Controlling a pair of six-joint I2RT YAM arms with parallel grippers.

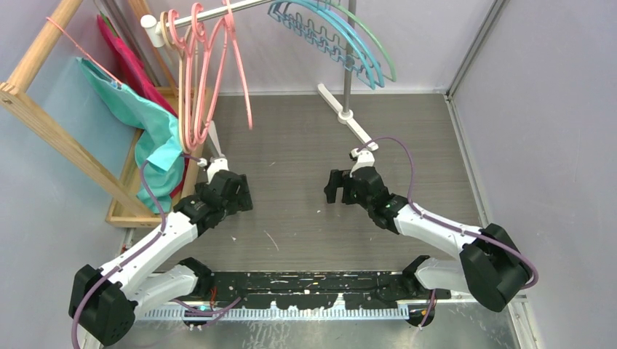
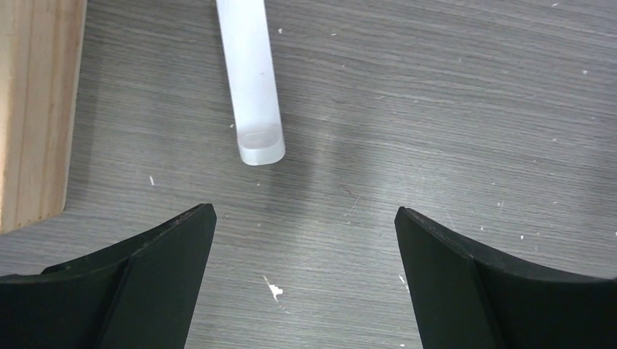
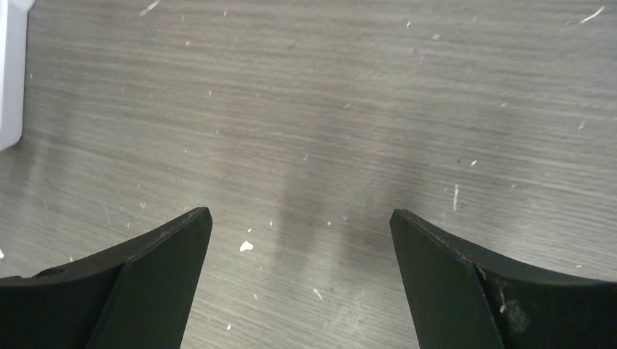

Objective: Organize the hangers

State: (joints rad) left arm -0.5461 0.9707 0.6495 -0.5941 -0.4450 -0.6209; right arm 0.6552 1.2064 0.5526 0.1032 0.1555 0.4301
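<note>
I see a grey wood-grain tabletop [image 1: 291,160] boxed in by pale lilac walls [image 1: 546,102], with a wooden frame rack [image 1: 51,129] at its left edge.

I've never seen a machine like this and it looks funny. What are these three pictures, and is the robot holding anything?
It is a robot with two arms bolted to a grey table. The big picture looks down from above and behind the arms. The other two come from little cameras on each wrist, so the black shapes at the bottom are each claw's own fingers. The left claw and the right claw are both open and hold nothing; only table shows between the fingers. The white bar in the left wrist picture looks like a foot of the hanger stand. On the stand's rail hang pink hangers and blue and green hangers. At the left stands a wooden rack with a teal cloth.
</note>
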